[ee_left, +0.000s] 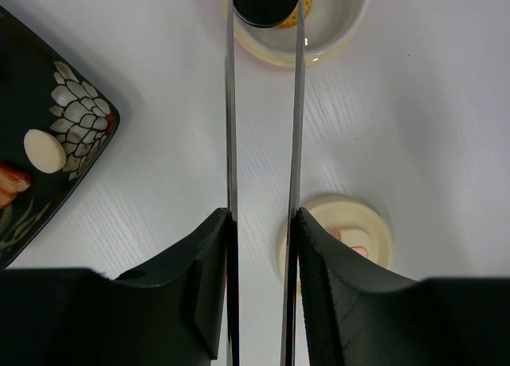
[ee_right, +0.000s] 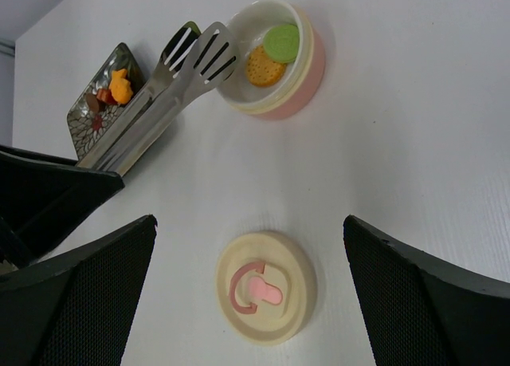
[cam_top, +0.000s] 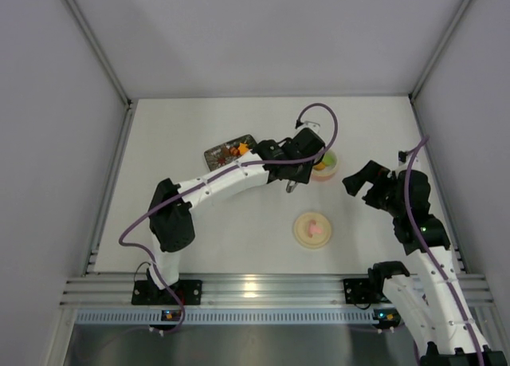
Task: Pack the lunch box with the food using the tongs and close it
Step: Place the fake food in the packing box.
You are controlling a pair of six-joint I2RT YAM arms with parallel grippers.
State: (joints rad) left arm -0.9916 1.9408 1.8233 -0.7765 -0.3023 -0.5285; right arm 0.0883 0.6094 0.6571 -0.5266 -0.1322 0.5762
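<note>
The lunch box (ee_right: pixel 307 83) is cream with pink sides; food (ee_right: pixel 281 41) green and orange; lid (ee_right: pixel 291 290) cream, knob (ee_right: pixel 256 290) pink; tongs (ee_right: pixel 151 111) silvery; plate (ee_right: pixel 84 123) dark, floral.

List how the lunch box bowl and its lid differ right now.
The bowl is deep and open-topped, with a pink side; the lid is a flat cream disc with a pink knob. The bowl holds a green piece and an orange-brown piece; the lid carries nothing. The tongs have their tips at the bowl's rim; the lid lies apart from both. Both are cream and pink.
</note>
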